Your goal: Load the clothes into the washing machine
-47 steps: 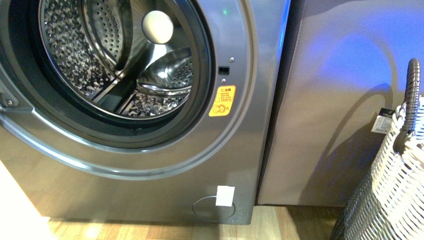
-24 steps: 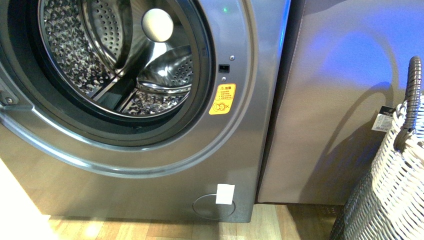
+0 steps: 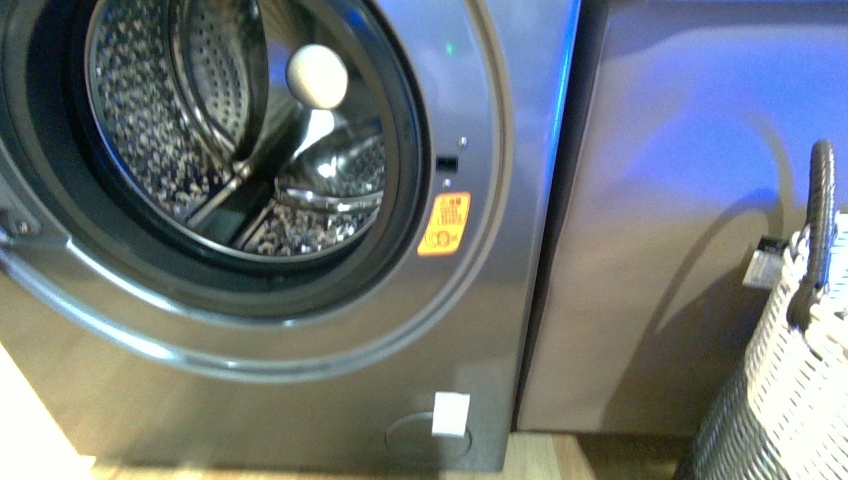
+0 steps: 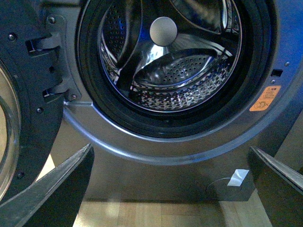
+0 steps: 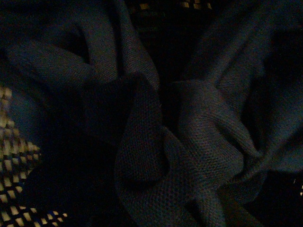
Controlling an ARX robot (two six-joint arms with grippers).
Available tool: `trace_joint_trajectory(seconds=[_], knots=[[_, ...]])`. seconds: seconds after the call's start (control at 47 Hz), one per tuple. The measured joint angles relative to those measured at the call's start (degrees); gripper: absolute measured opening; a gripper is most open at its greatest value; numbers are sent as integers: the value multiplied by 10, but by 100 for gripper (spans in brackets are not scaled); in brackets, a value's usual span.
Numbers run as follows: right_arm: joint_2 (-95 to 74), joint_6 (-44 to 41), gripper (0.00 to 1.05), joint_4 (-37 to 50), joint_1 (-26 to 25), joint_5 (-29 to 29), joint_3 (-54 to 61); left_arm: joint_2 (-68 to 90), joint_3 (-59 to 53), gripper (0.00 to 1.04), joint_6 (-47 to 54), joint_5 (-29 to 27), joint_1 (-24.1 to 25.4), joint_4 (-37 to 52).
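The silver-grey washing machine [image 3: 300,400] fills the left of the front view, its porthole open onto the empty perforated steel drum [image 3: 200,130], with an orange sticker [image 3: 444,224] beside it. My left gripper [image 4: 170,156] is open and empty, its dark fingers [image 4: 57,189] spread wide below the drum mouth [image 4: 165,75]. The right wrist view is dim and filled with dark navy clothes [image 5: 189,137], bunched in folds over wicker weave [image 5: 14,184]. My right gripper is shut on the clothes, and its fingers are hidden in the fabric. Neither arm shows in the front view.
The open door [image 4: 19,118] hangs at the left of the porthole. A plain grey-brown cabinet [image 3: 680,200] stands right of the machine. A white wicker basket [image 3: 800,380] with a dark handle is at the far right. The floor [image 4: 156,215] is light wood.
The whole front view has shifted a little downward and is slightly blurred. The machine, sticker and basket sit lower in the picture. The drum is still empty.
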State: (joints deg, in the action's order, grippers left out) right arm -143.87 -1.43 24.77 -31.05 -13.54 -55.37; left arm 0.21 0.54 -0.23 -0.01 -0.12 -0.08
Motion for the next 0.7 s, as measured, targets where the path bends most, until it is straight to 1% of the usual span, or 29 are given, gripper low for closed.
trace_joint_trajectory(seconds=[0.213,0.425,0.574,0.701], knots=[[176,-4,13,21,-9,-45,92,0,0,98,0,0,0,0],[390,-10,13,-7,-25,-97,154,0,0,98,0,0,0,0],[571,-7,13,-79,-31,-141,134,0,0,98,0,0,0,0],[674,0,13,-139,-21,-162,69,0,0,98,0,0,0,0]])
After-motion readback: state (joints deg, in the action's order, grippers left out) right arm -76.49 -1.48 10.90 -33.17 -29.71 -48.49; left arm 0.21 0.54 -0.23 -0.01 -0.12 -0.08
